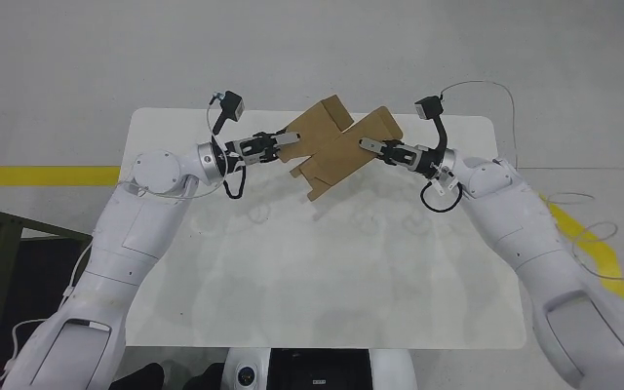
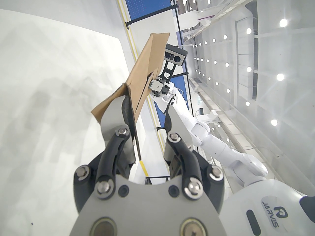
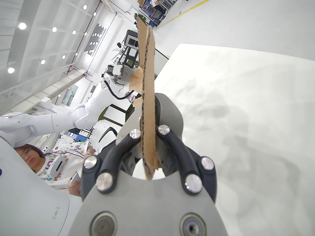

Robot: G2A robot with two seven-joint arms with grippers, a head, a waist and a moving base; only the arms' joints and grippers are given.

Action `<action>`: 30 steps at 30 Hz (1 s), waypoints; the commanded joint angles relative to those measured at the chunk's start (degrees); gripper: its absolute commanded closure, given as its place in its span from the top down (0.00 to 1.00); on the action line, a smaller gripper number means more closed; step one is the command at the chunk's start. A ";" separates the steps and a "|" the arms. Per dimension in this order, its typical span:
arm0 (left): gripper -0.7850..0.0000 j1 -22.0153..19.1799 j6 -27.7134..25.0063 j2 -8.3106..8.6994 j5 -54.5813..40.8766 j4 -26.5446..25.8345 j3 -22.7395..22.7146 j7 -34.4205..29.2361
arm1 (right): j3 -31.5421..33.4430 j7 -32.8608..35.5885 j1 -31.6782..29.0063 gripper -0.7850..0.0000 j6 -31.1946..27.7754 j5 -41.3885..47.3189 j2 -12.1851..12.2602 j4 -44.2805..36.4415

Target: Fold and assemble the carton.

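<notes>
We see the flat carton (image 1: 336,146) above the surface (image 1: 292,283), right end effector (image 3: 149,110) clamped on one edge, left end effector (image 2: 144,110) wide, opposite edge against one finger.

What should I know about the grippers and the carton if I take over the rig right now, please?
Grippers: the right gripper is shut on one edge of the carton. The left gripper is open, with the opposite edge between its fingers, lying against one of them.
Things: the carton is a flat blank, held up between the two arms over the far part of the table.
Done: the carton is off the table.
Left: all the folding and the assembly; there is no box shape yet.
</notes>
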 commanded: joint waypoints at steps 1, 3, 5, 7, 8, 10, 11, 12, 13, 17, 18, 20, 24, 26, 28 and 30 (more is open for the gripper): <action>0.30 -0.04 0.14 -0.05 -0.02 0.11 0.05 -0.17 | 0.22 0.23 -0.05 0.00 -0.10 -0.09 -0.06 0.00; 0.25 -0.12 0.31 -0.10 0.05 0.27 0.07 -0.34 | 0.49 0.41 -0.11 0.00 -0.11 -0.17 -0.14 0.06; 0.24 -0.16 0.57 -0.15 0.22 0.40 0.14 -0.45 | 0.75 0.60 -0.18 0.00 -0.08 -0.25 -0.21 0.08; 0.25 -0.16 0.69 -0.20 0.24 0.52 0.19 -0.52 | 1.00 0.76 -0.25 0.00 -0.03 -0.33 -0.29 0.09; 0.25 -0.16 0.75 -0.23 0.35 0.55 0.26 -0.64 | 1.13 0.83 -0.27 0.00 -0.10 -0.44 -0.32 0.10; 0.26 -0.18 0.94 -0.29 0.38 0.63 0.35 -0.84 | 1.36 0.93 -0.35 0.00 -0.07 -0.63 -0.39 0.09; 0.26 -0.19 0.98 -0.32 0.43 0.66 0.40 -0.88 | 1.46 0.98 -0.37 0.00 0.00 -0.75 -0.43 0.07; 0.25 -0.21 1.02 -0.35 0.41 0.68 0.43 -0.95 | 1.58 1.00 -0.41 0.00 0.04 -0.84 -0.47 0.06; 0.24 -0.23 1.03 -0.38 0.41 0.71 0.44 -0.95 | 1.68 1.03 -0.45 0.00 0.08 -0.92 -0.51 0.02; 0.07 -0.30 1.23 -0.48 0.40 0.90 0.46 -1.05 | 2.13 1.29 -0.60 0.00 0.11 -1.22 -0.65 -0.06; 0.04 -0.31 1.21 -0.51 0.30 0.96 0.43 -1.06 | 2.26 1.30 -0.63 0.00 0.09 -1.29 -0.67 -0.02; 0.00 -0.32 1.17 -0.56 0.19 1.08 0.37 -1.00 | 2.48 1.32 -0.71 0.00 0.11 -1.46 -0.74 -0.01; 0.00 -0.36 1.12 -0.63 0.10 1.27 0.21 -1.07 | 2.91 1.62 -0.86 0.24 0.14 -1.67 -0.86 -0.01; 0.00 -0.40 0.92 -0.65 -0.06 1.20 0.01 -1.06 | 3.23 1.90 -0.87 1.00 0.25 -1.72 -0.85 0.36; 0.00 -0.52 0.62 -0.64 -0.27 1.09 -0.35 -1.15 | 3.61 2.61 -0.88 1.00 0.55 -1.51 -0.78 0.89; 0.00 -0.69 0.07 -0.57 0.02 0.94 -0.78 -1.33 | 4.18 3.73 -0.75 1.00 0.62 -1.28 -0.60 1.85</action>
